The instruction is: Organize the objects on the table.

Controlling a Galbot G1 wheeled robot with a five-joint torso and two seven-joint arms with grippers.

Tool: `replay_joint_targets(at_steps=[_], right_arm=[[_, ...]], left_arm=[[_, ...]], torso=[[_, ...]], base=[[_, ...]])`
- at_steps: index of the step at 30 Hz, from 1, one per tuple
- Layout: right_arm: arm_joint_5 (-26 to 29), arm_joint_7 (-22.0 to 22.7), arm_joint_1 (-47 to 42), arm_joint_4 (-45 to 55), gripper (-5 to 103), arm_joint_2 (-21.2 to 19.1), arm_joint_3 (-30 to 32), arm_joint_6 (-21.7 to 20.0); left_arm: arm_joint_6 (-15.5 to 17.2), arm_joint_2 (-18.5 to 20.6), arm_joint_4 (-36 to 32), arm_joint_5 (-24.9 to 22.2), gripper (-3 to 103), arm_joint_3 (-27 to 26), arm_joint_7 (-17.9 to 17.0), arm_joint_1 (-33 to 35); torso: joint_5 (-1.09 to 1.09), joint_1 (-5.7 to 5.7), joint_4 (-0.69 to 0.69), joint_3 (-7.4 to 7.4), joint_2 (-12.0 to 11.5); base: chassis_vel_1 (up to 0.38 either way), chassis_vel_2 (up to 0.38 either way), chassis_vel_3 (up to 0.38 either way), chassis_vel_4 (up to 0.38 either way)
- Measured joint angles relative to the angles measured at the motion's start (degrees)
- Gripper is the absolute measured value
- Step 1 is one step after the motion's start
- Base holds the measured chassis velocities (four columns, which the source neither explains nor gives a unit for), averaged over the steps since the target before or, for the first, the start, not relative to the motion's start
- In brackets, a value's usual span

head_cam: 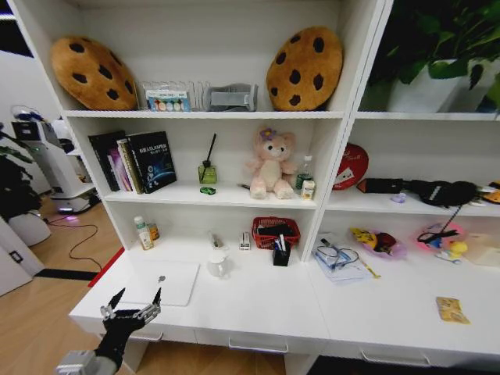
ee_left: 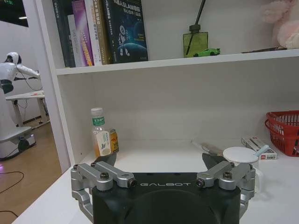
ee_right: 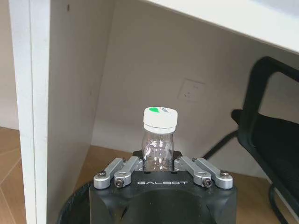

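Note:
My left gripper [head_cam: 137, 298] hovers open at the front left corner of the white table [head_cam: 258, 305], just before the slim silver laptop [head_cam: 160, 282]. In the left wrist view its fingers [ee_left: 82, 185] are spread wide with nothing between them. A white-capped bottle [ee_left: 100, 138] stands by the back wall, and a tiny green item [ee_left: 207, 52] lies on the shelf above. A flat yellow packet [head_cam: 451, 309] lies at the front right. My right gripper [ee_right: 160, 156] is below the table's level, shut on a small clear bottle [ee_right: 159, 135] with a white, green-marked cap.
A white mug [head_cam: 219, 266], a red basket [head_cam: 275, 231] and a black pen holder [head_cam: 281, 253] stand mid-table. Books [head_cam: 133, 162], a pink plush bear [head_cam: 271, 162] and cookie cushions [head_cam: 305, 69] fill the shelves. A black chair [ee_right: 275, 140] is near the right gripper.

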Motion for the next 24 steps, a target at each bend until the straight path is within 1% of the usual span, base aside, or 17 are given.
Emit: replay_joint_targets(at_steps=[2, 5, 6, 8, 9, 11, 12, 13, 14, 16, 17, 19, 20, 21, 22, 23, 24], right_arm=[[-0.65, -0.01, 1.12, -1.37, 25, -0.02, 0.07, 0.57], [-1.00, -0.05, 2.53, -2.60, 25, -0.06, 0.41, 0.24], [-0.96, -0.09, 3.05, -3.00, 22, 0.00, 0.52, -0.04], [-0.52, -0.09, 4.06, -3.52, 33, 0.21, 0.69, -0.53], [-0.52, -0.09, 4.06, -3.52, 33, 0.21, 0.69, -0.53], [-0.29, -0.07, 4.85, -3.82, 44, 0.31, 0.80, -1.06], [-0.29, -0.07, 4.85, -3.82, 44, 0.31, 0.80, -1.06], [-0.25, -0.06, 5.22, -4.06, 49, 0.32, 0.80, -1.31], [-0.25, -0.06, 5.56, -4.30, 49, 0.33, 0.80, -1.37], [-0.18, -0.06, 5.71, -4.35, 61, 0.47, 0.82, -1.38], [-0.18, -0.06, 5.71, -4.35, 61, 0.47, 0.82, -1.38], [0.11, 0.10, 5.14, -3.78, 71, 0.69, 0.88, -1.54], [0.11, 0.10, 5.14, -3.78, 71, 0.69, 0.88, -1.54], [0.26, 0.69, 4.23, -3.09, 77, 0.80, 0.90, -1.66], [0.27, 2.04, 2.94, -1.81, 82, 1.01, 0.92, -2.60], [0.27, 2.04, 2.94, -1.81, 82, 1.01, 0.92, -2.60], [0.47, 3.17, 0.71, 0.72, 88, 1.32, 0.94, -5.55]], left_arm=[[0.00, 0.00, 0.00, 0.00, 100, 0.00, 0.00, 0.00], [0.00, 0.00, 0.00, 0.00, 100, 0.00, 0.00, 0.00], [0.00, 0.00, 0.00, 0.00, 100, 0.00, 0.00, 0.00], [0.00, 0.00, 0.00, 0.00, 100, 0.00, 0.00, 0.00], [0.00, 0.00, 0.00, 0.00, 100, 0.00, 0.00, 0.00], [0.00, 0.00, 0.00, 0.00, 100, 0.00, 0.00, 0.00], [0.00, 0.00, 0.00, 0.00, 100, 0.00, 0.00, 0.00], [0.00, 0.00, 0.00, 0.00, 100, 0.00, 0.00, 0.00], [0.00, 0.00, 0.00, 0.00, 100, 0.00, 0.00, 0.00], [0.00, 0.00, 0.00, 0.00, 100, 0.00, 0.00, 0.00], [0.00, 0.00, 0.00, 0.00, 100, 0.00, 0.00, 0.00], [0.00, 0.00, 0.00, 0.00, 100, 0.00, 0.00, 0.00], [0.00, 0.00, 0.00, 0.00, 100, 0.00, 0.00, 0.00], [0.00, 0.00, 0.00, 0.00, 100, 0.00, 0.00, 0.00], [0.00, 0.00, 0.00, 0.00, 100, 0.00, 0.00, 0.00], [0.00, 0.00, 0.00, 0.00, 100, 0.00, 0.00, 0.00], [0.00, 0.00, 0.00, 0.00, 100, 0.00, 0.00, 0.00]], torso=[[0.01, 0.01, 0.01, 0.00, 0.00], [-0.04, 0.00, 0.00, 0.00, 0.00], [-0.03, 0.00, -0.01, 0.00, 0.00], [-0.01, 0.00, 0.00, -0.01, 0.00], [-0.01, 0.00, 0.00, -0.01, 0.00], [-0.02, 0.00, 0.00, -0.01, 0.00], [-0.02, 0.00, 0.00, -0.01, 0.00], [-0.01, -0.01, 0.00, -0.01, 0.00], [-0.02, -0.01, 0.00, -0.01, 0.00], [-0.02, -0.01, 0.01, -0.01, 0.00], [-0.02, -0.01, 0.01, -0.01, 0.00], [-0.01, -0.01, 0.00, -0.01, 0.00], [-0.01, -0.01, 0.00, -0.01, 0.00], [-0.02, -0.01, 0.01, -0.01, 0.00], [-0.01, -0.01, 0.01, -0.01, 0.00], [-0.01, -0.01, 0.01, -0.01, 0.00], [-0.01, 0.00, 0.02, -0.01, 0.00]], base=[[0.000, 0.000, 0.000, 0.000], [0.000, 0.000, 0.000, 0.000], [0.000, 0.000, 0.000, 0.000], [0.000, 0.000, 0.000, 0.000], [0.000, 0.000, 0.000, 0.000], [0.000, 0.000, 0.000, 0.000], [0.000, 0.000, 0.000, 0.000], [0.000, 0.000, 0.000, 0.000], [0.000, 0.000, 0.000, 0.000], [0.000, 0.000, 0.000, 0.000], [0.000, 0.000, 0.000, 0.000], [0.000, 0.000, 0.000, 0.000], [0.000, 0.000, 0.000, 0.000], [0.000, 0.000, 0.000, 0.000], [0.000, 0.000, 0.000, 0.000], [0.000, 0.000, 0.000, 0.000], [0.000, 0.000, 0.000, 0.000]])
